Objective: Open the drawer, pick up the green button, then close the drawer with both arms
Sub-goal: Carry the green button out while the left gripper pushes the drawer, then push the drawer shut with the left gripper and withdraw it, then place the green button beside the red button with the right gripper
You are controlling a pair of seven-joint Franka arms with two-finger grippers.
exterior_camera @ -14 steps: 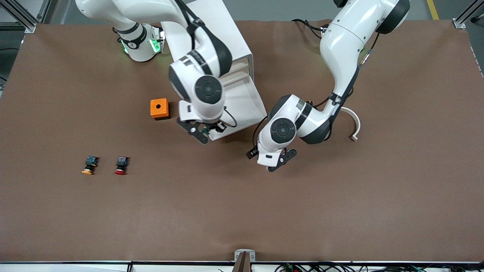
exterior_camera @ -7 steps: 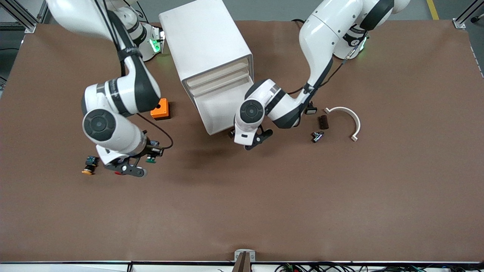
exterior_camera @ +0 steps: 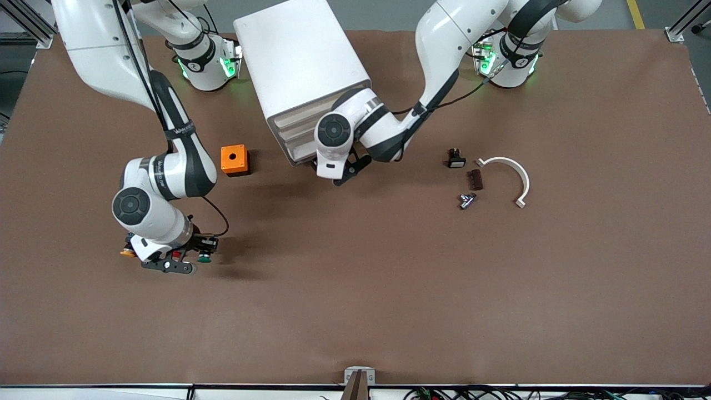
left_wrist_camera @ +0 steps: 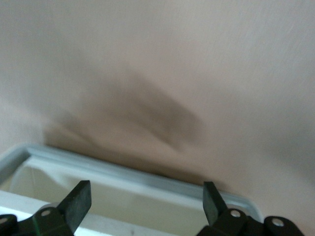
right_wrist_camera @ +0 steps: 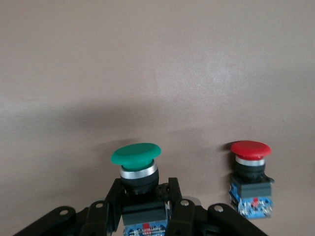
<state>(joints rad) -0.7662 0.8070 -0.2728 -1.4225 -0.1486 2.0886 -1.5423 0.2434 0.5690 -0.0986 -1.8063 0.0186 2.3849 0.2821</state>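
we find the right gripper (exterior_camera: 186,261) clamped on the green button (right_wrist_camera: 136,162), low over the table beside the red button (right_wrist_camera: 251,172) and the yellow button (exterior_camera: 126,253). the left gripper (left_wrist_camera: 147,201), fingers spread wide and holding nothing, sits at the cream front of the drawer (exterior_camera: 297,150) in the white cabinet (exterior_camera: 300,61). we judge the button taken; the drawer looks nearly shut, and releasing the button remains.

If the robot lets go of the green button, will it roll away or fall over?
The green button looks top-heavy: a wide round cap on a narrower body, so it may tip. The round cap could let it roll a little, though the boxy body, pinched in the right tool, should stop it. The red button lies beside it.
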